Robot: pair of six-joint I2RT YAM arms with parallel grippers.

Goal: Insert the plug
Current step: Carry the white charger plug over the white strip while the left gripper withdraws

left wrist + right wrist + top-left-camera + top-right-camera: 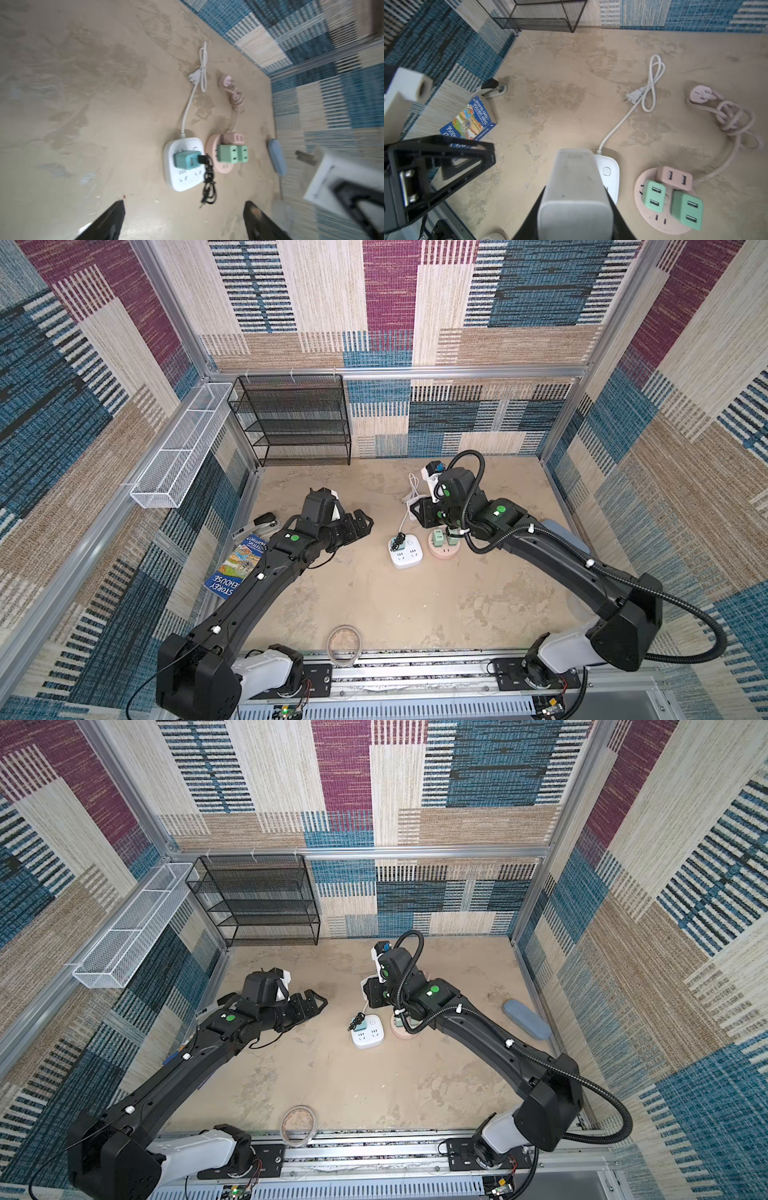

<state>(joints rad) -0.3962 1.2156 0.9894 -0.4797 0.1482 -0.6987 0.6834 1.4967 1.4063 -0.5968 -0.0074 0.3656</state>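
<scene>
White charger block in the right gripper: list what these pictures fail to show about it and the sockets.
- White charger block: prongs hidden behind its own body in the right wrist view; motion-blurred in the left wrist view.
- White square power strip: free sockets covered by the charger in the right wrist view.
- Pink round power strip: mostly under the right arm in a top view.

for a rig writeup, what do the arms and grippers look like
Both arms, left arm and right arm, are matte black jointed segments on white base housings, with round green stickers and white cable clips. A black corrugated hose loops along the right arm; a thin black wire hangs off the left. The left gripper has black open triangular fingers.
</scene>
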